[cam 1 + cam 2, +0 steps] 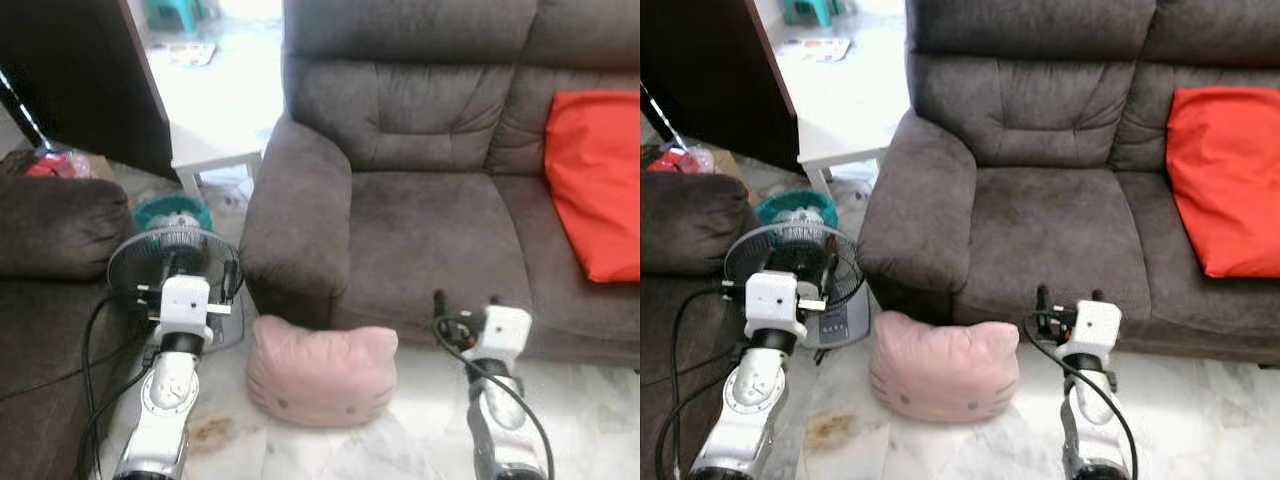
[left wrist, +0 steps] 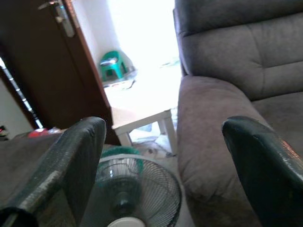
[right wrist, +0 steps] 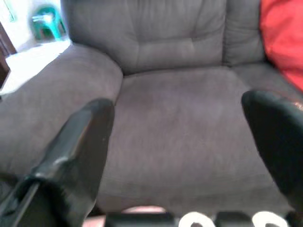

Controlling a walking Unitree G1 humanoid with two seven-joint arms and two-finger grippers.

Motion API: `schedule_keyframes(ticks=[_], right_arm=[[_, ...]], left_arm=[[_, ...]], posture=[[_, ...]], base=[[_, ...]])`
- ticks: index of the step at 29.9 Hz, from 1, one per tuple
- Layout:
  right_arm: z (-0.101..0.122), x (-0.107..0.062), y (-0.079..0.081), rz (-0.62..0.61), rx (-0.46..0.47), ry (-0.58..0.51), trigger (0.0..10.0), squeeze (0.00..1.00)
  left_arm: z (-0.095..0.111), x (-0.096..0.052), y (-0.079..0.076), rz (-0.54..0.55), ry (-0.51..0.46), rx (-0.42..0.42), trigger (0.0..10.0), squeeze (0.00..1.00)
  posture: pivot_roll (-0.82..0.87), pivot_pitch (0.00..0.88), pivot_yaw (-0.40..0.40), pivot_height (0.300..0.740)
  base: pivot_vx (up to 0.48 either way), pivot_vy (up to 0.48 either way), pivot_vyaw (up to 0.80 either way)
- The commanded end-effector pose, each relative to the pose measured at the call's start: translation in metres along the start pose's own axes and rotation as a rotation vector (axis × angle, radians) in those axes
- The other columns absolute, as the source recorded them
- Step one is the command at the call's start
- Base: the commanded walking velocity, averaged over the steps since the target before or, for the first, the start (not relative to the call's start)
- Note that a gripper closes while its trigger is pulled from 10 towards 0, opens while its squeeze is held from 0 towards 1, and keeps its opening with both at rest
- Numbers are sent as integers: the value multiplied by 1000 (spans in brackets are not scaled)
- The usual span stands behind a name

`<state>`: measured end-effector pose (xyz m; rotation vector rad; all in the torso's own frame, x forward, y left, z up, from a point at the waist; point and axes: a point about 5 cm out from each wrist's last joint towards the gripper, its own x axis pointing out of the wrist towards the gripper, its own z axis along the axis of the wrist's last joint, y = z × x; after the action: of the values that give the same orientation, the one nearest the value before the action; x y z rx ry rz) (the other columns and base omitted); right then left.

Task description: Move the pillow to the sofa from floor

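A pink cat-face pillow point(image 1: 320, 375) lies on the tiled floor against the front of the grey sofa point(image 1: 430, 230), just below its left armrest. My left gripper point(image 2: 165, 125) is open, held to the left of the pillow in front of a fan, and points toward the white table left of the armrest. My right gripper point(image 1: 465, 300) is open too, hovering right of the pillow at the seat's front edge and facing the empty seat cushion point(image 3: 189, 123). A red cushion point(image 1: 595, 180) rests on the sofa's right seat.
A floor fan point(image 1: 175, 262) stands close to the left of the pillow, with a teal basket point(image 1: 170, 210) behind it. A dark armchair point(image 1: 50, 225) is at the left. A low white table point(image 1: 215, 150) and a dark door point(image 1: 80, 70) are further back.
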<state>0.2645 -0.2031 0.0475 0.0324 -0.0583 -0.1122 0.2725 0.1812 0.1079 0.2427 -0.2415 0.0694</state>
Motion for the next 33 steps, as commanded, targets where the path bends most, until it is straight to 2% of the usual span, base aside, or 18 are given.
schedule_keyframes(ticks=[1,6,11,15,18,22,25,28,33], right_arm=[[9,-2,1,16,-2,-35,10000,0],[19,-4,3,25,-6,-69,10000,0],[34,8,12,50,0,-96,10000,0],[39,11,12,70,-17,-100,10000,0],[40,12,11,89,-33,-94,10000,0],[40,12,12,92,-37,-86,10000,0],[42,15,13,60,-15,-86,10000,0],[41,15,21,88,-15,-79,10000,0],[41,16,21,69,-10,-73,10000,0]], left_arm=[[0,-3,7,18,14,7,10000,0],[2,-4,7,24,40,1,10000,0],[7,-3,3,8,41,-15,10000,0],[9,-6,3,-26,41,-5,10000,0],[10,-11,4,-68,52,7,10000,0],[9,-12,5,-63,61,7,10000,0],[11,-7,6,-50,60,2,10000,0],[13,-4,3,-57,57,0,10000,0],[14,-3,4,-57,59,-3,10000,0]], posture=[[123,101,-35,740],[117,111,-35,740],[128,111,-40,740],[121,110,-45,740],[123,111,-39,740],[122,112,-37,740],[121,111,-35,740],[125,107,-33,740],[126,106,-30,740]], base=[[0,0,0],[0,0,0],[0,0,0],[0,0,0],[0,0,0],[0,0,0],[0,0,0],[162,0,0],[259,0,0]])
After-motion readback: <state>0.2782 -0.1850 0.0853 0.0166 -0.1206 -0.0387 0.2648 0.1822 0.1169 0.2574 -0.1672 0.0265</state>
